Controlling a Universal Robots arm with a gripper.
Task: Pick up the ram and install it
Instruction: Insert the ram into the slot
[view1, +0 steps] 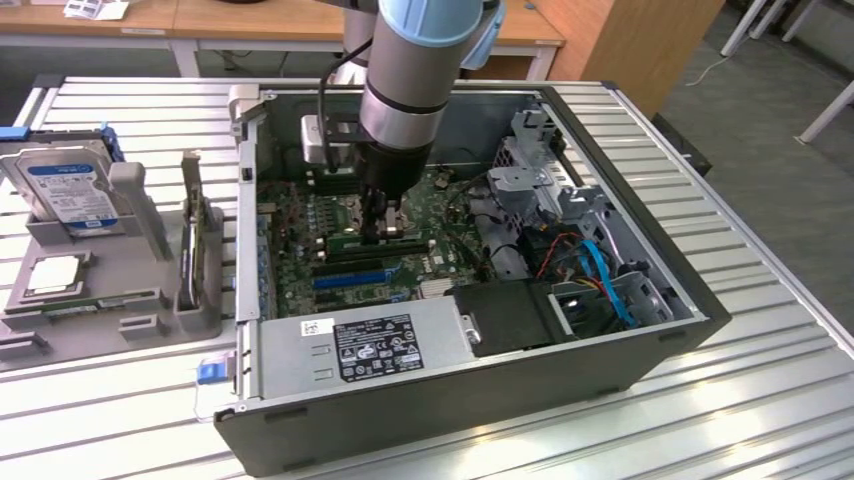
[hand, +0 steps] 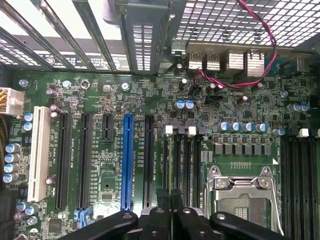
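Observation:
Inside the open computer case (view1: 667, 330), my gripper (view1: 387, 228) reaches straight down onto the motherboard (view1: 300, 215). Its fingers are shut on the ram (view1: 350, 240), a thin green stick standing on edge. The ram runs along the memory slots, just behind a black slot (view1: 367, 258) and a blue one (view1: 354, 280). From the wrist, the gripper (hand: 170, 202) shows its two black fingertips pressed close together. They hang over the row of black memory slots (hand: 186, 165) with white latches, beside the empty processor socket (hand: 242, 192).
The power supply (view1: 360, 345), drive cage (view1: 534, 180) and blue and orange cables (view1: 594, 270) crowd the case around the arm. On the exterior view's left, a grey fixture (view1: 134, 190) holds a hard drive (view1: 67, 190) and a silver chip (view1: 54, 275). Long expansion slots (hand: 127, 160) lie beside the memory slots.

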